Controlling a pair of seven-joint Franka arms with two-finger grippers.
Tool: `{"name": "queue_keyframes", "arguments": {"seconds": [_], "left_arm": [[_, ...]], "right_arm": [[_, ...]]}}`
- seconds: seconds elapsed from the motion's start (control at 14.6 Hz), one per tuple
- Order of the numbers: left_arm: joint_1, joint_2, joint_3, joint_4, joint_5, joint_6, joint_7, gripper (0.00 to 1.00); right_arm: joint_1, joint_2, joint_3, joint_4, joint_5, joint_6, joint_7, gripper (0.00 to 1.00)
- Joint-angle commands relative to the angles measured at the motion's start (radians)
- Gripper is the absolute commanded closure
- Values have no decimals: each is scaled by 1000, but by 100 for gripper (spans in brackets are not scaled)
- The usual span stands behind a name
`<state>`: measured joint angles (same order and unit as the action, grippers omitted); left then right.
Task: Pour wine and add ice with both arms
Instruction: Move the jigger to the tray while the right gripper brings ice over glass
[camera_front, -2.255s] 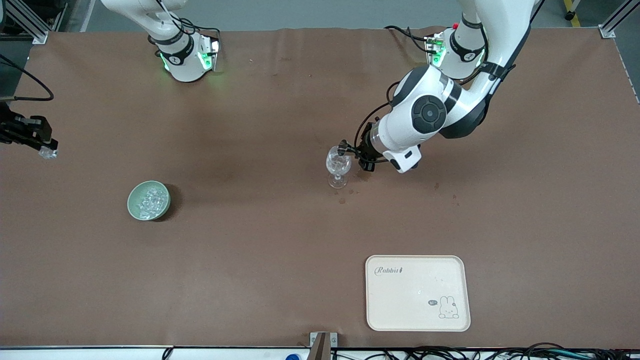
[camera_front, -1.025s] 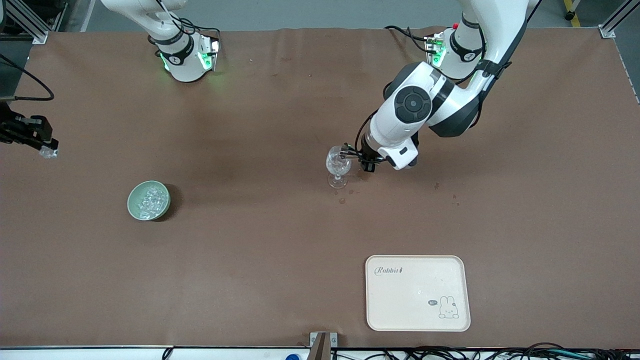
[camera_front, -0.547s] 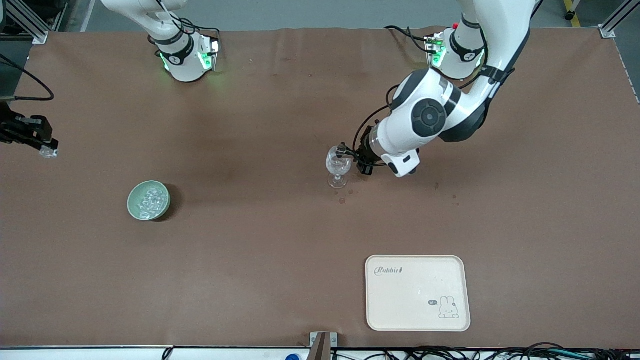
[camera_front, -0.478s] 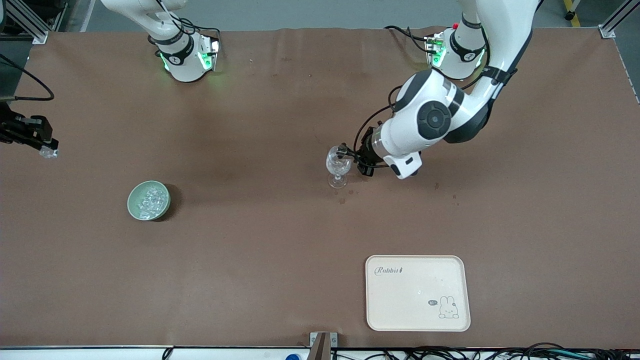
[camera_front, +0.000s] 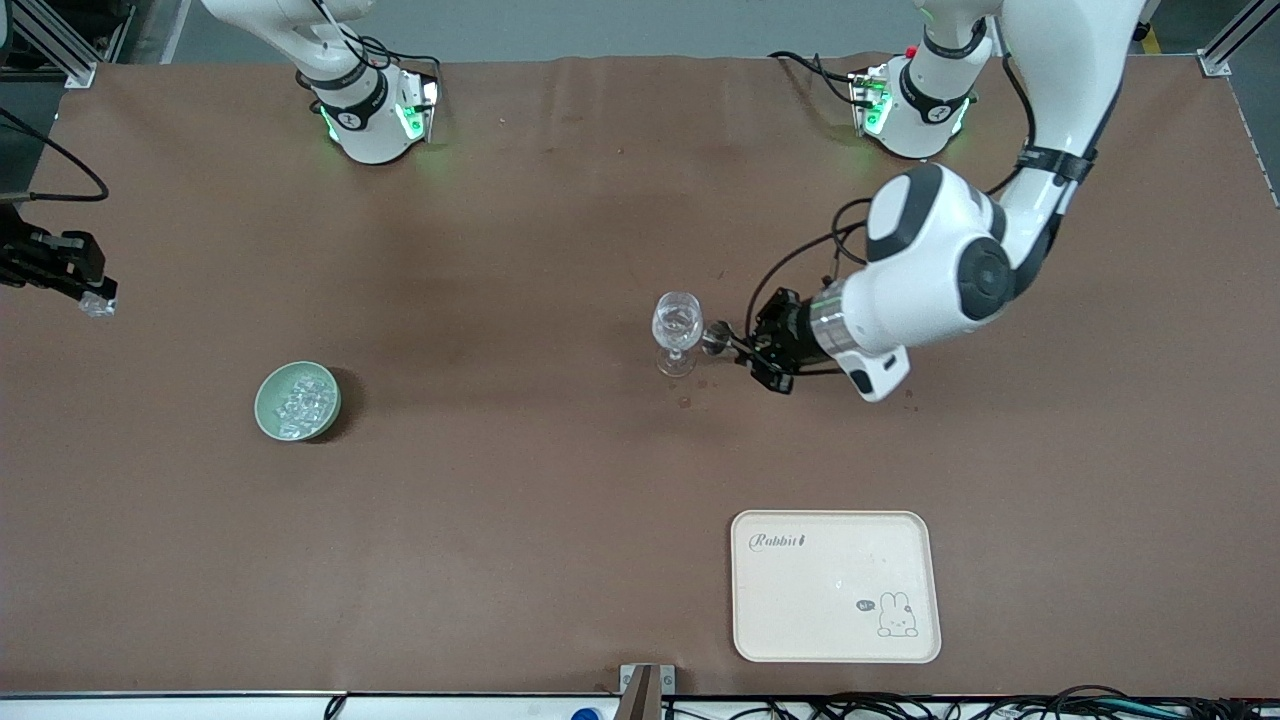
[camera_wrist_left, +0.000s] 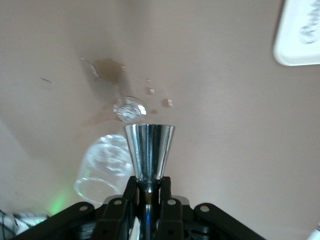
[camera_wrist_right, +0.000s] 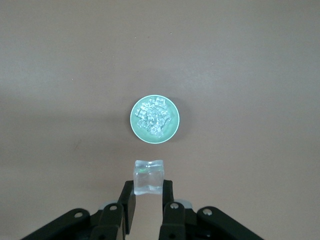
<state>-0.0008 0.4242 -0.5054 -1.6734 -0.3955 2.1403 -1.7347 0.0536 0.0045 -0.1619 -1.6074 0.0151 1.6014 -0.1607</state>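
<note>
While my right pincer (camera_front: 90, 298) hangs over the counter (camera_front: 520, 480) at the right arm's end, it is clamped on a single ice cube (camera_wrist_right: 148, 176) by two faces only. That is where I judge the first risk lies. The cube is slick and sticks out past my fingertips, so a jolt on the way to the glass could squirt it loose onto the counter.

Next along is the pale green bowl (camera_front: 260, 405), with the rest of the ice (camera_front: 300, 400) heaped in it, well apart from everything else and in nobody's way.

The wine glass (camera_front: 677, 325) stands upright near the middle of the counter. I cannot tell whether it holds any liquid. A cube let go from too high could splash, or rock the glass on its narrow foot.

Just beside the glass, my left pincer (camera_front: 752, 348) is closed on the stem of a small metal measuring cup (camera_wrist_left: 149, 150). The cup lies tipped on its side with its mouth toward the glass. A careless swing there could clip the glass and topple it. That arm also crowds the space my right arm must reach into. Wet spots (camera_front: 685, 402) mark the counter by the glass's foot.

The cream tray (camera_front: 835, 585) lies nearer the front camera, clear of my right arm's path.
</note>
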Motion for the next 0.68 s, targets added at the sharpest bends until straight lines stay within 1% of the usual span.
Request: {"name": "queue_keyframes", "arguments": {"seconds": [0.0, 0.14, 0.27, 0.34, 0.41, 0.48, 0.62], "left_arm": [[66, 114, -10, 139, -93, -31, 47, 99], [129, 155, -10, 168, -205, -31, 162, 99], [209, 201, -12, 170, -335, -31, 321, 99], [231, 232, -12, 175, -436, -30, 437, 99], [246, 270, -5, 205, -535, -30, 516, 99], [257, 309, -4, 233, -592, -30, 565, 99], [257, 378, -4, 288, -617, -16, 607, 99]], "right_arm": [[3, -18, 4, -9, -6, -3, 9, 96], [18, -18, 5, -9, -4, 0, 42, 96], [60, -18, 5, -6, -4, 8, 120, 96], [90, -17, 5, -3, -1, 12, 186, 96], [122, -14, 5, 13, 2, 12, 251, 96], [162, 2, 5, 30, 8, 12, 318, 96], [259, 52, 5, 75, 8, 24, 488, 96]]}}
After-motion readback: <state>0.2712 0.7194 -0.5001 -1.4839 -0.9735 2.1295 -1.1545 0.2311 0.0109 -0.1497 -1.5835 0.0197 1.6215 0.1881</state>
